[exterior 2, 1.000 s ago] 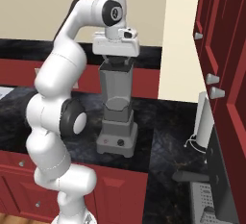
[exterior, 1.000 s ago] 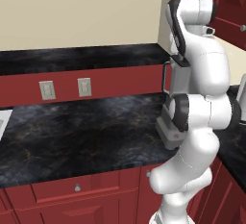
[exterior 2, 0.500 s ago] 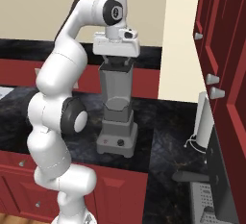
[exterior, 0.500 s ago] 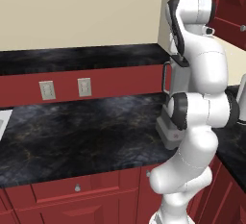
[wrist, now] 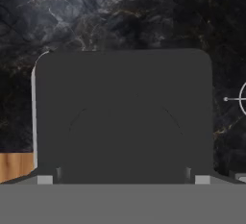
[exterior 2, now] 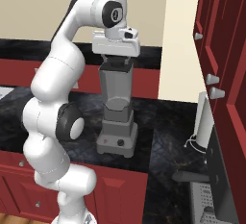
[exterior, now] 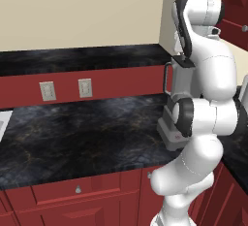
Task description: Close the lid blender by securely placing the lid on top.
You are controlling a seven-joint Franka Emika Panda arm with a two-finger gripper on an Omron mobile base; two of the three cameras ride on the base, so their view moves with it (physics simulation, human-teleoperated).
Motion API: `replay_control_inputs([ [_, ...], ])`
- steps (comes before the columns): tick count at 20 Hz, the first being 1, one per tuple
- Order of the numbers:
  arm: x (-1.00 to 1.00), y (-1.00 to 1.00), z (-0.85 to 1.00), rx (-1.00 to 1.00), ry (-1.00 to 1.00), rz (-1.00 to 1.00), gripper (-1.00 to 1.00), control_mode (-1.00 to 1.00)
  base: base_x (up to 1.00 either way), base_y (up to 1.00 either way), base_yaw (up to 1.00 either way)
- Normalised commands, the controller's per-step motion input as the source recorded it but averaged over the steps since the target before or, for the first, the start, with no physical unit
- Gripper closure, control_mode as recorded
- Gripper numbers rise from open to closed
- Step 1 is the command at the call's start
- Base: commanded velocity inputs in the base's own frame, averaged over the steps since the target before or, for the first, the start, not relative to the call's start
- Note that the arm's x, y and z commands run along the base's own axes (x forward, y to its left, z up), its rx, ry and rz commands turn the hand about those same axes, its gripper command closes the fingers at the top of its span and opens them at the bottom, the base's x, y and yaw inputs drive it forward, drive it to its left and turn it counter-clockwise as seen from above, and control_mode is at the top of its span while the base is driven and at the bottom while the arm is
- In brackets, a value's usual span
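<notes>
The grey blender point(exterior 2: 116, 122) stands on the black counter, its square base with the dark knob facing me. In the left base view the blender point(exterior: 168, 132) is mostly hidden behind my arm. The dark square lid point(exterior 2: 115, 64) sits level at the jar's mouth, directly under my hand. My gripper point(exterior 2: 115, 59) points straight down onto it. In the hand view the lid point(wrist: 123, 112) spans almost the whole width, and my gripper point(wrist: 123, 177) has its fingertips point(wrist: 45, 179) near its left and right edges.
A white object on a thin wire stand point(exterior 2: 204, 122) stands right of the blender, below red wall cabinets point(exterior 2: 221, 74). A cream wall column point(exterior 2: 180, 50) rises just behind. Two outlets point(exterior: 85, 88) sit on the red backsplash over open counter point(exterior: 87, 133) to the left.
</notes>
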Motion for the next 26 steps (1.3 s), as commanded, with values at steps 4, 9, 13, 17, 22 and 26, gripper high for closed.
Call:
replay_control_inputs([
  [4,-0.25,0.04,0.06,-0.02,-0.25,0.0,-1.0,-1.0,0.0,0.0,0.0],
  [9,-0.68,0.16,0.2,-0.02,-0.35,0.0,-1.0,-1.0,0.0,0.0,0.0],
  [13,-0.82,0.44,0.25,-0.04,-0.33,0.0,-1.0,-1.0,0.0,0.0,0.0],
  [17,-0.9,0.54,0.19,-0.06,-0.27,0.0,-1.0,-1.0,0.0,0.0,0.0],
  [22,-0.88,0.63,0.17,-0.07,-0.22,0.0,-1.0,-1.0,0.0,0.0,0.0],
  [26,-0.87,0.59,0.11,-0.08,-0.21,0.0,-1.0,-1.0,0.0,0.0,0.0],
])
